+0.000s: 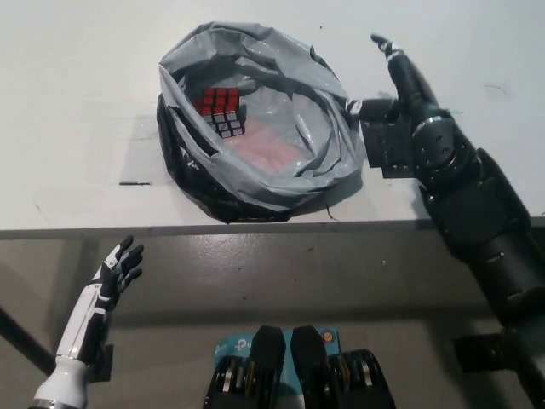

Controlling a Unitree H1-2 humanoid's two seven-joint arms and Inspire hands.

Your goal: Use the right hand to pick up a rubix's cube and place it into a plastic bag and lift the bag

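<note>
A Rubik's cube (220,110) with a red top face lies inside the grey plastic bag (328,128), toward its far left side. The bag sits open on the white table (77,102), its rim rolled down. My black right hand (400,77) hovers just right of the bag's rim, open, fingers stretched away from me, holding nothing. My white left hand (117,271) rests low at the lower left, below the table edge, open with fingers spread.
A black square plate (385,152) lies on the table under my right wrist, right of the bag. A thin dark mark (136,182) lies left of the bag. The table's front edge (170,230) runs across the middle.
</note>
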